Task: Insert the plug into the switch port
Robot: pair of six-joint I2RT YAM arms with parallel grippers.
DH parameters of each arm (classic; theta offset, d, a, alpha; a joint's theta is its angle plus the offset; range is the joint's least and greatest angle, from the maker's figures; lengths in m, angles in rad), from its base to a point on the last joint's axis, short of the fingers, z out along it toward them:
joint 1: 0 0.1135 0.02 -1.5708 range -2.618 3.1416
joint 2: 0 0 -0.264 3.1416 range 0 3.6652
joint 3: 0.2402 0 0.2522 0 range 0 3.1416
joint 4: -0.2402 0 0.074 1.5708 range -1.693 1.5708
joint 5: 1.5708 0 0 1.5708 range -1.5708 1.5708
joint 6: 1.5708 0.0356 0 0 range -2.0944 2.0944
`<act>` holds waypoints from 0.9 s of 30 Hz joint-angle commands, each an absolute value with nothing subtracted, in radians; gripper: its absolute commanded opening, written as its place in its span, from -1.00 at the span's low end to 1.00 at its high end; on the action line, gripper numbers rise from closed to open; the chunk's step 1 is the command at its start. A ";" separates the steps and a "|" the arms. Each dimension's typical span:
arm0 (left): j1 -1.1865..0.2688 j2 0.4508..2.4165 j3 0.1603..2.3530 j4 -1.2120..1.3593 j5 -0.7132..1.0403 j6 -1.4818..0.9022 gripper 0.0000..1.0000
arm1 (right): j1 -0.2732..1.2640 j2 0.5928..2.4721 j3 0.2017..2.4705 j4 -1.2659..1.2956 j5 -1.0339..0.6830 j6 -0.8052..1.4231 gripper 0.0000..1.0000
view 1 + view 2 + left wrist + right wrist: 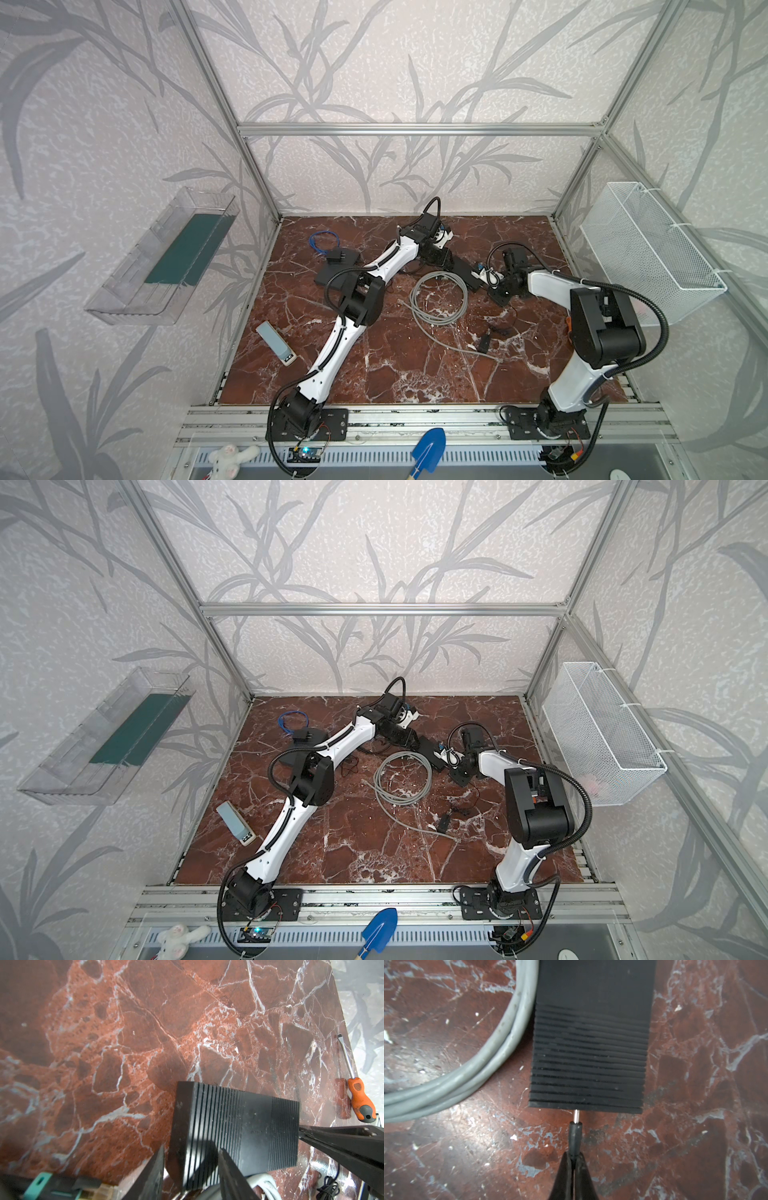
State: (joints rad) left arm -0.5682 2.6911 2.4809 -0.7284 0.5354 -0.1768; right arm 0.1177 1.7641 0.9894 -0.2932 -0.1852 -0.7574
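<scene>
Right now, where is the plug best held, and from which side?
Hold the plug by its black sleeve, at the back end, coming from behind in line with the pin. The sleeve is thin and straight and points at the short end of the switch, so the front stays free to enter.

No text, label, brand or number is showing clearly enough to be read in any view. A faint embossed mark is sitting on the switch (245, 1126), right of centre in the left wrist view, too blurred to make out. Dark marks on the grey device (276, 343), lower left in a top view, are appearing too small.
</scene>
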 commanded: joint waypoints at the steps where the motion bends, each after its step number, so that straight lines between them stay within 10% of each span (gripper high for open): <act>1: -0.569 2.731 2.503 -0.764 0.554 -0.164 -0.12 | 0.107 1.766 0.976 -0.241 -0.247 -0.794 -1.00; 27: -0.573 2.737 2.513 -0.778 0.690 -0.108 -0.17 | 0.085 1.809 0.997 -0.258 -0.311 -0.846 -1.00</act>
